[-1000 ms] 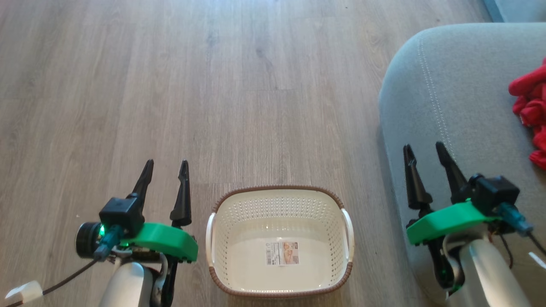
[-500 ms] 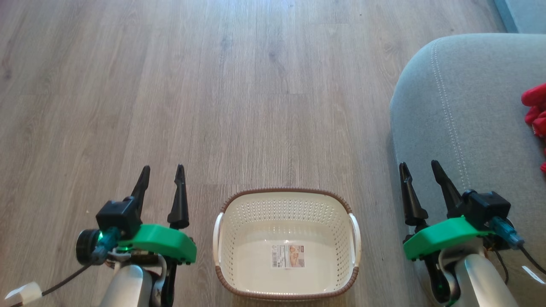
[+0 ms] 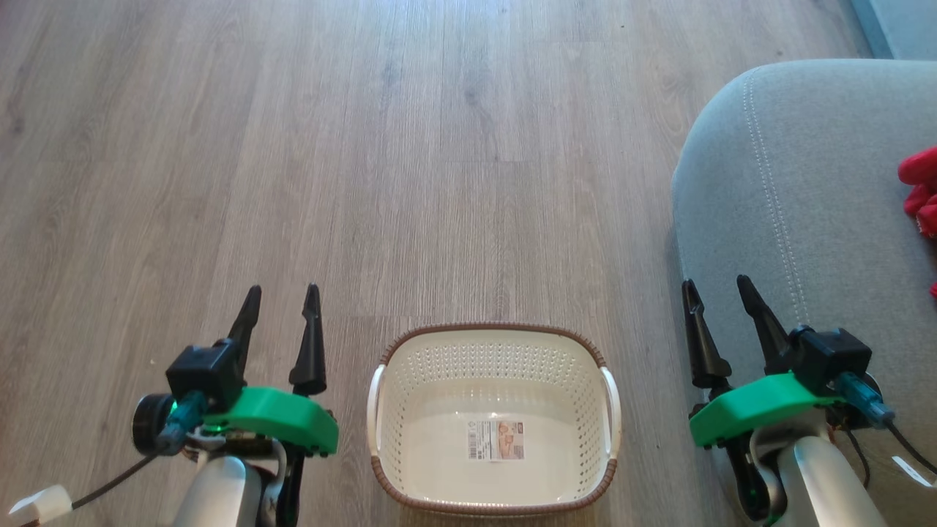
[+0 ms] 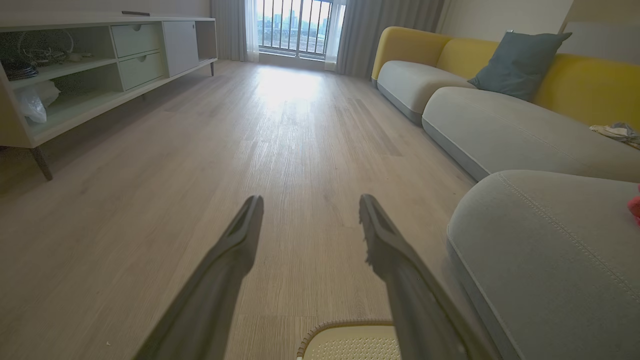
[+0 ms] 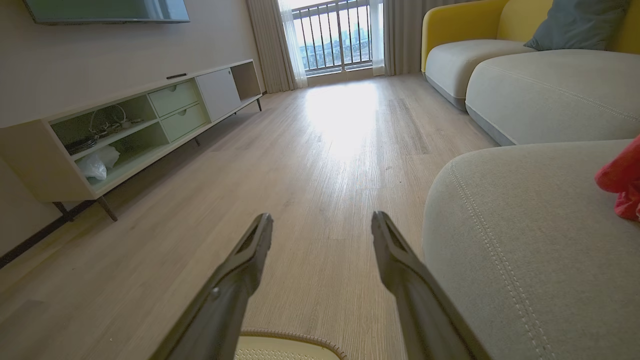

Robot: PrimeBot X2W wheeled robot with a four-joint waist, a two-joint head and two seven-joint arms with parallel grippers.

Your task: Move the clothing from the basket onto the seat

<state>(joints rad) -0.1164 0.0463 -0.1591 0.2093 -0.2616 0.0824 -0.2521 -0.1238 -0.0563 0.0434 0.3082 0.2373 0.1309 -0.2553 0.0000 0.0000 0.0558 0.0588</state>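
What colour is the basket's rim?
The basket's rim is brown, woven-look; head view shows it best.

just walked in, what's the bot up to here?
Little is being handled right now. The left gripper and right gripper are both open and hold nothing, one on each side of the basket on the wood floor. The basket has just its paper label inside. Red clothing lies on the seat, not yet moved into the basket.
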